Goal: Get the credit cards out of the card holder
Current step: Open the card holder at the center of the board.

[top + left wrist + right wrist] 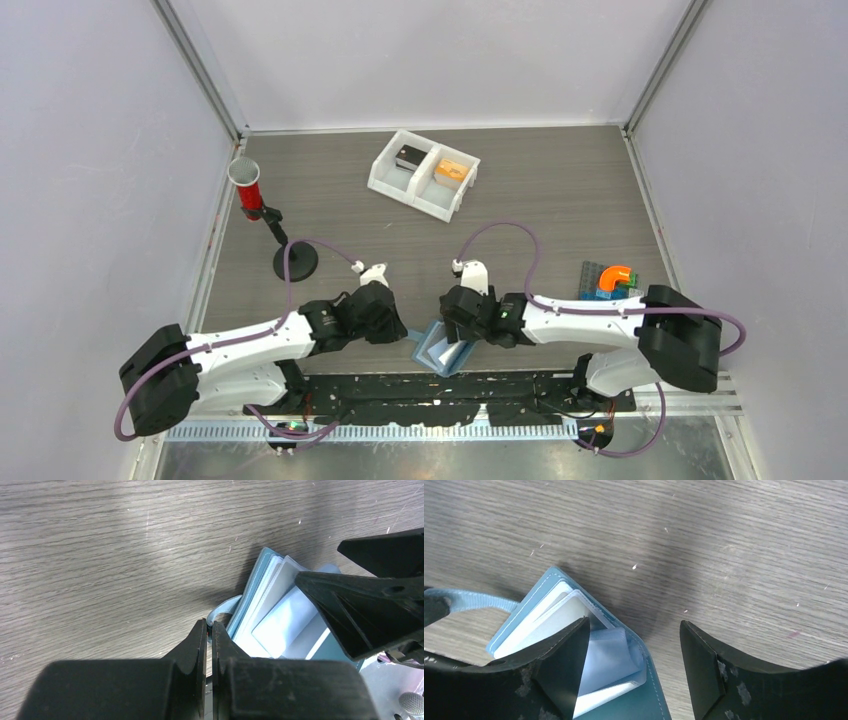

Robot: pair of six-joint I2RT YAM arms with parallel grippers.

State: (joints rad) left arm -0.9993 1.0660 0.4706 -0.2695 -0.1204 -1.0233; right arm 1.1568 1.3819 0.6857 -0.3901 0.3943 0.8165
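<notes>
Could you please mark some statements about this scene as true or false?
1. The left pincer is shut on the strap of the card holder. True.
2. The right pincer is shut. False: its jaws stand open, one finger over the card holder.
3. The card holder lies in the white tray. False: it lies on the table, between the two pincers.
4. Both compartments of the white tray hold something. True.

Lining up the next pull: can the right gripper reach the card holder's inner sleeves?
Probably yes: the card holder lies open, the right gripper hangs open over its sleeves, and the left gripper, shut on the strap, sits aside.
</notes>
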